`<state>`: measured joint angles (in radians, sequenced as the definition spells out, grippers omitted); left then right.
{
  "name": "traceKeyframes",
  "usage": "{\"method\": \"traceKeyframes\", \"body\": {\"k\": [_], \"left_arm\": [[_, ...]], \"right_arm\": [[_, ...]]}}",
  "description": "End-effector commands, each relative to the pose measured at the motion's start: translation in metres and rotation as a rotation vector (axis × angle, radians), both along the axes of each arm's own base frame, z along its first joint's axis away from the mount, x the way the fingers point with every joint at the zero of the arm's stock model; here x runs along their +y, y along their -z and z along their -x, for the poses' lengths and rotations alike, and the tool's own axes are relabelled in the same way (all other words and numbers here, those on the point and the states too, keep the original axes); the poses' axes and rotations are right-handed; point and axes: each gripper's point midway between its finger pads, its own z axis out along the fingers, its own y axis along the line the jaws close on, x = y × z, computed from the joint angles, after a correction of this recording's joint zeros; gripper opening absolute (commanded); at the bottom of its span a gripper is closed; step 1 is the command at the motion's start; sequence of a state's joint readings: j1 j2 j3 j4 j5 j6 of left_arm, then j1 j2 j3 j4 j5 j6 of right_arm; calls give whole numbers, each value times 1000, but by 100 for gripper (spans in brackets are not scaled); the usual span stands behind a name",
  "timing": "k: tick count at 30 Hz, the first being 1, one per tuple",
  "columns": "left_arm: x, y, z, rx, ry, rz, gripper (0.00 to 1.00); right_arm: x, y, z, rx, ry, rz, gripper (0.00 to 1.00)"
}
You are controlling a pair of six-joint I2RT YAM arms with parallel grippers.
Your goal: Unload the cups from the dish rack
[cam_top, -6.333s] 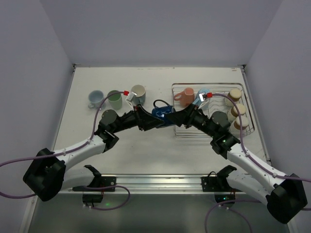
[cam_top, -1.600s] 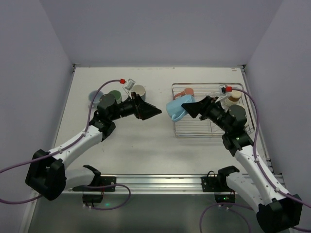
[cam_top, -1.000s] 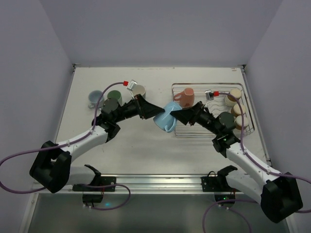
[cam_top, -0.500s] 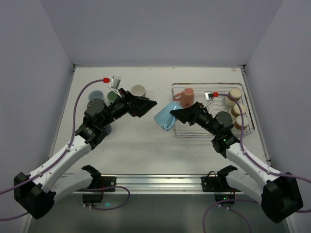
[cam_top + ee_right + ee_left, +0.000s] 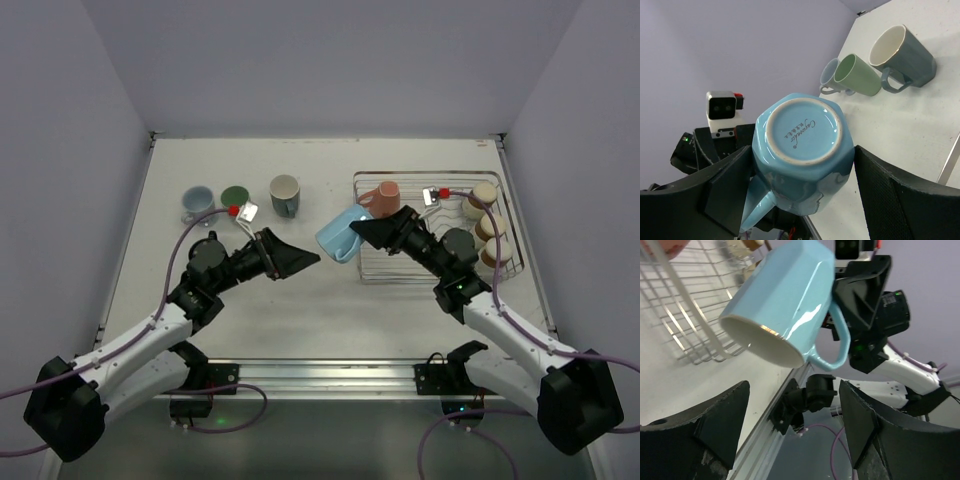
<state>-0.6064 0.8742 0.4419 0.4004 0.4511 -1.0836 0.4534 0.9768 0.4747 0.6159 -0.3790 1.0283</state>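
Clamping light blue cup point(image 5: 800, 165), base script point(image 5: 801, 131) illegible, right fingers point(image 5: 725, 185); left fingers point(image 5: 715, 420) wide.

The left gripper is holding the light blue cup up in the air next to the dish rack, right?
Not quite. It is the right gripper that holds the light blue cup up next to the dish rack. The right wrist view shows it closed on both sides of the cup. The left gripper is open and empty.
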Motion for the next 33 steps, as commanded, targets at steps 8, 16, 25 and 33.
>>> {"method": "traceKeyframes", "body": {"k": [8,16,25,33], "left_arm": [[-18,-63,-5,-168,60,237,76],[-23,-84,-22,-234,14,310,58],[-17,-79,-44,-250,-111,157,0],[27,-74,-44,-324,-283,-113,0]], "right_arm": [[6,-53,8,-139,-15,-155,18],[27,-32,16,-101,-68,-158,18],[36,-12,22,-77,-83,-161,79],[25,6,5,-49,33,-10,99]]}}
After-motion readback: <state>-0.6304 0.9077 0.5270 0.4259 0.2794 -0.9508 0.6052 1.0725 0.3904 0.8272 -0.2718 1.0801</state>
